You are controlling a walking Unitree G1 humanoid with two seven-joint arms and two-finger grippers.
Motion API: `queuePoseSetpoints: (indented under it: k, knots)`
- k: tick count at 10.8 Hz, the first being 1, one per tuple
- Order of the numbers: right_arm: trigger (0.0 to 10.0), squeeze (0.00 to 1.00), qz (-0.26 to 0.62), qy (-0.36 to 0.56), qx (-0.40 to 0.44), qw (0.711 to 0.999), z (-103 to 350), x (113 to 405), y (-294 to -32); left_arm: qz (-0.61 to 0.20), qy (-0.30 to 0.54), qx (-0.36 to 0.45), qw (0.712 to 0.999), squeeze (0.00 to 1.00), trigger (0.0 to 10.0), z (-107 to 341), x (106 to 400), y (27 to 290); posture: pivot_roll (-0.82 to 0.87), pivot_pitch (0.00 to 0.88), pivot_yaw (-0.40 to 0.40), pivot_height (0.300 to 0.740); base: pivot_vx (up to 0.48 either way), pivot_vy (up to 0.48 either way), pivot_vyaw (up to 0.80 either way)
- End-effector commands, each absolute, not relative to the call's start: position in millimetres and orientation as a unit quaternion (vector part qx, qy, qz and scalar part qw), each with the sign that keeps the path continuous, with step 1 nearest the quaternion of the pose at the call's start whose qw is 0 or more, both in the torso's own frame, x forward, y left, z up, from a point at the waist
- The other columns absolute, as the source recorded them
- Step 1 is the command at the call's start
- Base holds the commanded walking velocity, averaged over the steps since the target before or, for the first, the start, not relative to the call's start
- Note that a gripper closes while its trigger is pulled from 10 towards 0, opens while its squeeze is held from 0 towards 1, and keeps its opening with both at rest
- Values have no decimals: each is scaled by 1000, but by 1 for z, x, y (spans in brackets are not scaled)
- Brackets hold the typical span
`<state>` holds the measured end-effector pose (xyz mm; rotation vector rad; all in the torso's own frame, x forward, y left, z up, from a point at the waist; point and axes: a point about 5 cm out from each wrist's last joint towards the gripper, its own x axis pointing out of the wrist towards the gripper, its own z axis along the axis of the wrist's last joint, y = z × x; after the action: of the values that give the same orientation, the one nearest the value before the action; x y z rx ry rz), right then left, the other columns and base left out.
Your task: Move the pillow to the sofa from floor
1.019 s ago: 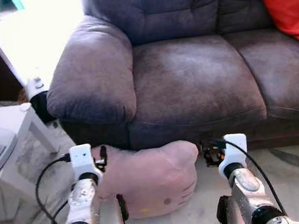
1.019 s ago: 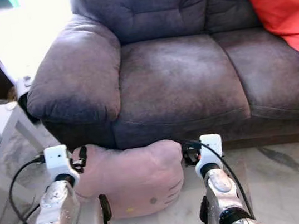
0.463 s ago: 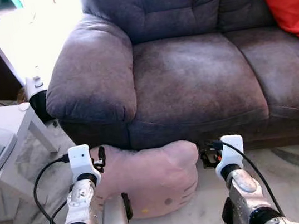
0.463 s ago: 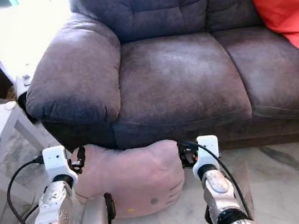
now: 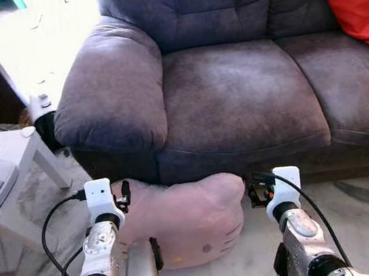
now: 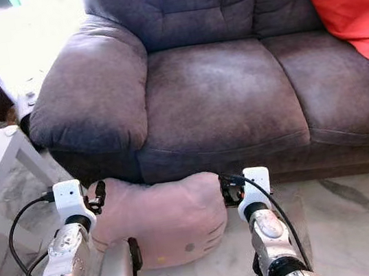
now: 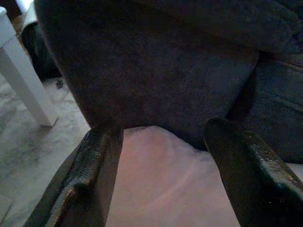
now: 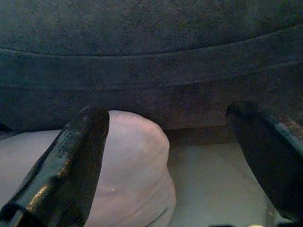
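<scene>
Marble floor [image 5: 364,222] | grey sofa [image 5: 240,95] | pink pillow [image 5: 182,218] on floor

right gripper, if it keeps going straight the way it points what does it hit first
Probably the sofa front; the pink pillow sits off toward one of the open jaws, though depth is unclear.
</scene>
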<state>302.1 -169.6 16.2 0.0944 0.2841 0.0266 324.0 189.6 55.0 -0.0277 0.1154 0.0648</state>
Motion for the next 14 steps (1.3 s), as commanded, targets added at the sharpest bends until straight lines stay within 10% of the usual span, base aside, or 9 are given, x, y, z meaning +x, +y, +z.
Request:
queuePoseSetpoints:
  k: [1,14]
  knots:
    - [10000,0,16,150,40,988,13,300,-169,33,68,-5,997,0,10000,52,322,192,125,116,-39,502,270,0,800]
    - [10000,0,-1,176,45,983,2,290,-173,27,58,-3,998,0,10000,52,319,192,129,126,-40,502,108,0,62]
